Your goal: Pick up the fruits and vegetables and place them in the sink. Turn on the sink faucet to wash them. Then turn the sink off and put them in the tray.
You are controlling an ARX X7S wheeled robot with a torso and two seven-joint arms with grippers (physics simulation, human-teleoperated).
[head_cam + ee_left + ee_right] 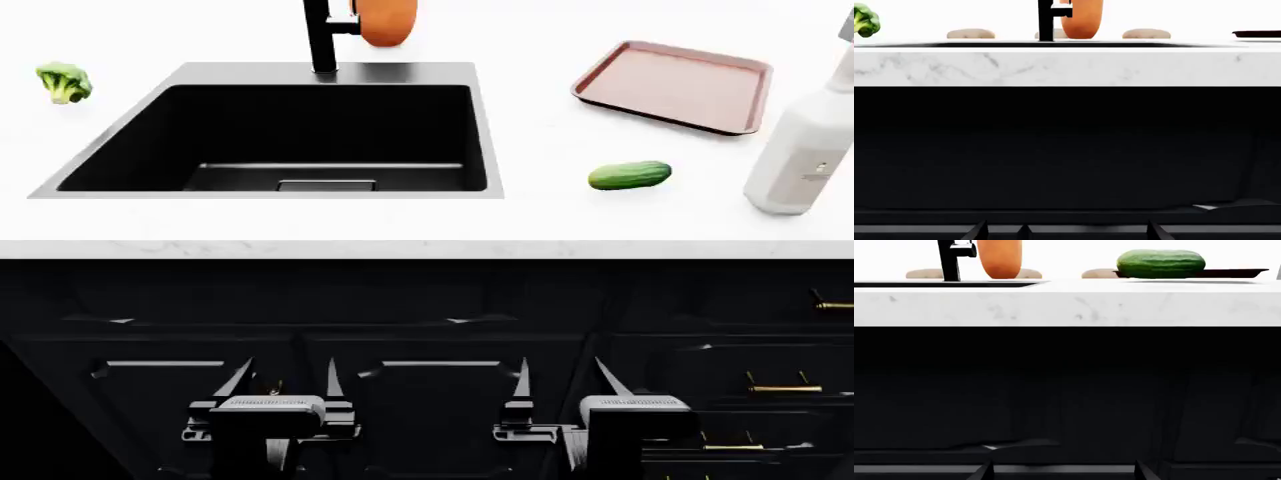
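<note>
The broccoli floret [62,80] lies on the white counter left of the black sink [400,72]; it also shows in the left wrist view [865,21]. The cucumber [629,176] lies right of the sink, in front of the reddish-brown tray [674,85]; the right wrist view shows it too [1161,263]. The black faucet [322,35] stands behind the basin. My left gripper [280,385] and right gripper [567,385] are both open and empty. They are low in front of the dark cabinets, below the counter edge.
An orange plant pot [386,20] stands just behind the faucet. A white spray bottle [801,140] stands at the counter's right, next to the cucumber. The marble counter edge [400,245] overhangs dark cabinet doors with brass handles [781,385].
</note>
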